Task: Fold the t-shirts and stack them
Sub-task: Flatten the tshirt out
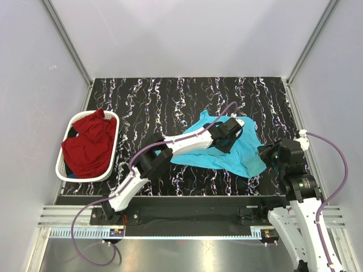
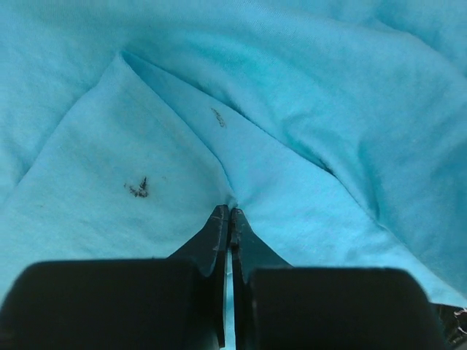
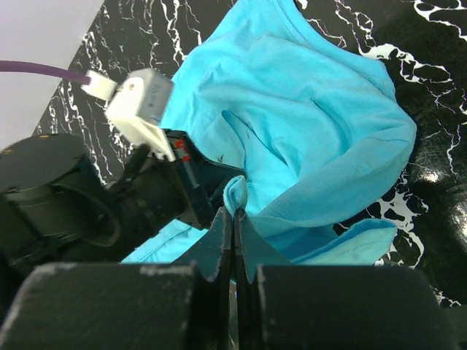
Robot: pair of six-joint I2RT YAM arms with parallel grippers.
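The turquoise t-shirt (image 1: 238, 153) lies crumpled on the black marbled table, right of centre. My left gripper (image 1: 228, 135) reaches over its upper middle. In the left wrist view that gripper (image 2: 230, 213) is shut, and the turquoise cloth (image 2: 292, 146) puckers into its tips. My right gripper (image 1: 266, 156) is at the shirt's right edge. In the right wrist view it (image 3: 233, 213) is shut on a small fold of the turquoise t-shirt (image 3: 306, 124), with the left arm's wrist (image 3: 146, 182) just behind. The dark red t-shirt (image 1: 88, 144) lies bunched in the basket.
A white plastic laundry basket (image 1: 59, 165) stands at the table's left edge. Grey walls with metal rails close in the table on the left, right and back. The left arm's purple cable (image 1: 218, 112) arcs above the shirt.
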